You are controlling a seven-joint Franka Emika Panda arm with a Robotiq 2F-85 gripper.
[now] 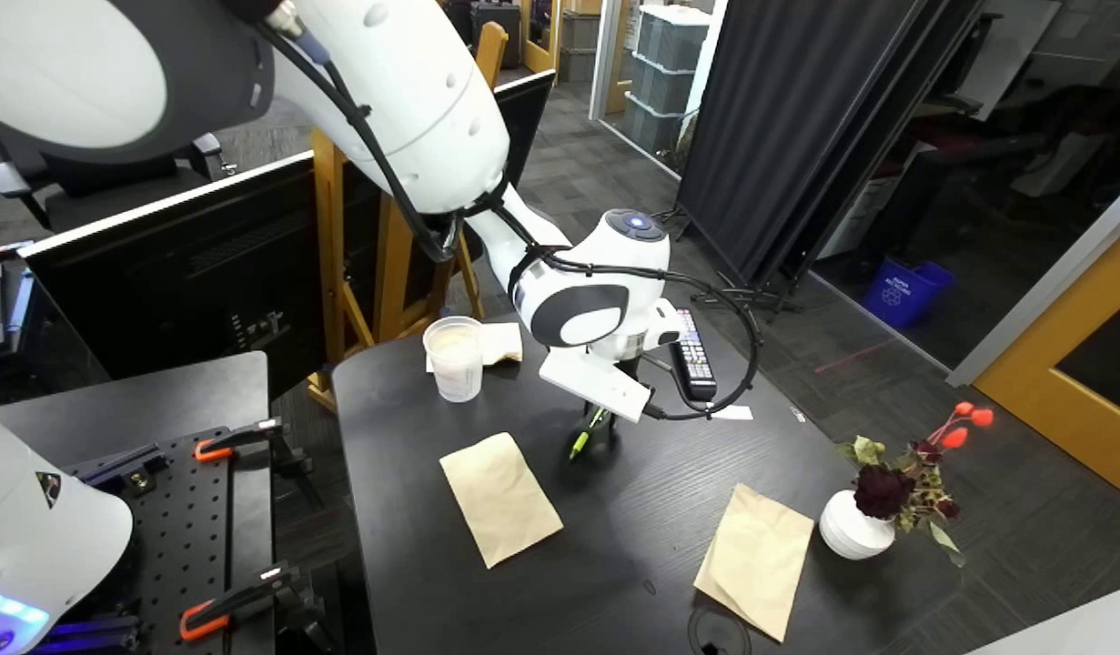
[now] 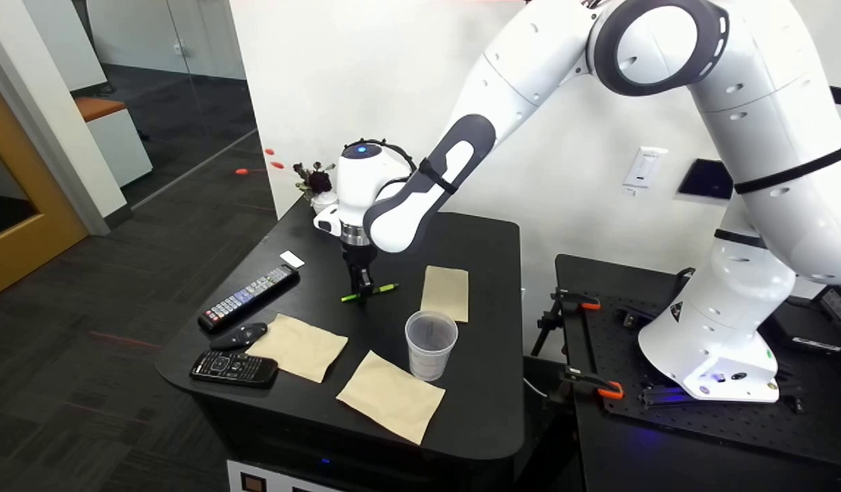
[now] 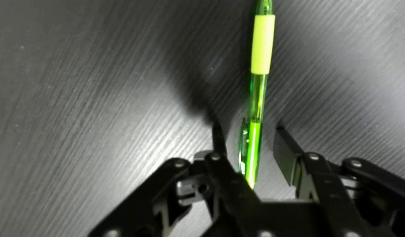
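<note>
1. Nearest: the gripper, jaws parted partway, holding nothing.
2. Green pen: flat on the table, between the jaws, running near to far.
3. Likely light, stiff, slick; best pinched mid-length.

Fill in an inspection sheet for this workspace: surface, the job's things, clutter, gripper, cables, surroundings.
Surface: black table, wood-grained.
Job's things: green pen, lying on the table.
Clutter: brown napkins, remotes, plastic cup, white flower vase.
Gripper: jaws partly open astride the pen, a gap visible on both sides.
Cables: black cable looping off the arm.
Surroundings: blue recycling bin, dark curtain.
</note>
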